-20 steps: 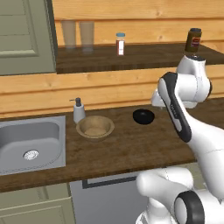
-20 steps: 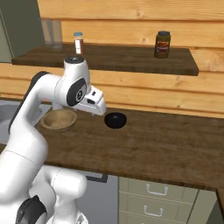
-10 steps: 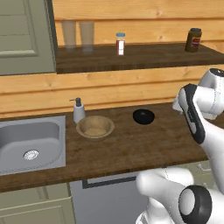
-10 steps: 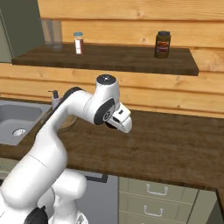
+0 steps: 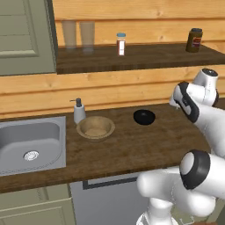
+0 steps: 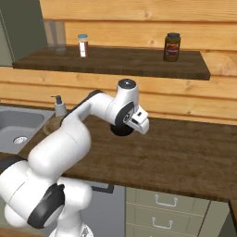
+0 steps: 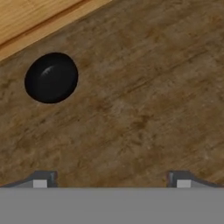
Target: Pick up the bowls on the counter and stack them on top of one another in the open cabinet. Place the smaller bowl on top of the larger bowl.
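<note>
From my remote station I find the gripper [image 7: 111, 179] with its two dark fingertips [image 7: 43, 178] set wide apart at the bottom of the hand view, nothing between them, looking down on bare counter [image 7: 144, 100]. The small black bowl [image 7: 51, 77] lies in the upper left of that view, well clear of the fingers, resting on the wood grain close to the light plank wall at the top left corner. In the left base view I see the same black bowl [image 5: 144, 117] right of centre on the counter [image 5: 132, 149], with the wide tan bowl [image 5: 96, 127] near it to the left, the two apart and not touching. A white soap dispenser [image 5: 78, 111] stands just beside the tan bowl, at its upper left, and the grey steel sink [image 5: 30, 143] sits at the left edge of the frame. The arm's hand section appears at the right of that frame, above the counter and to the right of the black bowl. In the right base view the black bowl [image 6: 121, 132] is partly hidden behind the arm's wrist at mid frame. The open cabinet's dark shelf board [image 5: 145, 57] runs across the upper part of the left base view and carries two clear glasses [image 5: 78, 36] at upper left, a small white bottle with a red band [image 5: 121, 44] at centre, and a dark jar [image 5: 194, 40] at upper right. A grey-green panelled cabinet door [image 5: 24, 37] occupies the upper left corner.
</note>
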